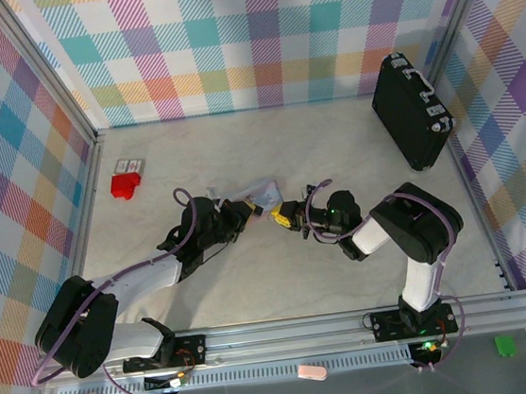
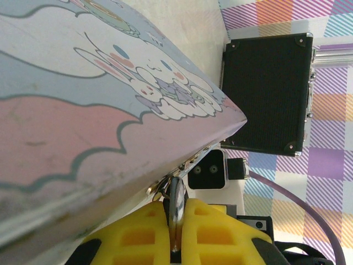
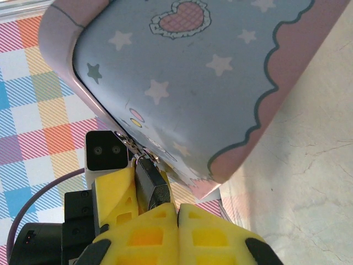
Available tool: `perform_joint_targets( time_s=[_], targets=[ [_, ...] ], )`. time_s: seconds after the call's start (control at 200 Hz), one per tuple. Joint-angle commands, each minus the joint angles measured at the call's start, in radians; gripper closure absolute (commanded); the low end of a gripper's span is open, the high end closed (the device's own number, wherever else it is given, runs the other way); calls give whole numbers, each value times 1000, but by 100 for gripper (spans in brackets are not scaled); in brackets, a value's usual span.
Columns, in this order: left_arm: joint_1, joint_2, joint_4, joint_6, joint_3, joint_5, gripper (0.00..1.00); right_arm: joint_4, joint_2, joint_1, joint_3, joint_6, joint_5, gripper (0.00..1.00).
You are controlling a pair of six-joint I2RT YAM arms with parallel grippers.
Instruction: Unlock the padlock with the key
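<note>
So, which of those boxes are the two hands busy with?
The pastel blue cartoon tin in the middle, right between the left hand and the right hand. The black case stands apart at the far right, untouched.

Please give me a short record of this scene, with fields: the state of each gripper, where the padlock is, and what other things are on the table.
left gripper: shut on the padlock
right gripper: shut, fingertips right against the padlock's body
padlock: attached at the latch of the pastel blue cartoon tin
tin position: between the two grippers
black case: far right
red block: far left
</note>
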Motion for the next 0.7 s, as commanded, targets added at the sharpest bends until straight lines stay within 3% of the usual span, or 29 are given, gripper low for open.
perform_joint_targets(
  time_s=[0.0,0.695],
  targets=[
    [-78,16,74,-7,45,199,100,55,-18,40,43,-26,5,100],
    [-84,45,64,7,45,190,100,54,-44,84,26,-75,24,100]
  ],
)
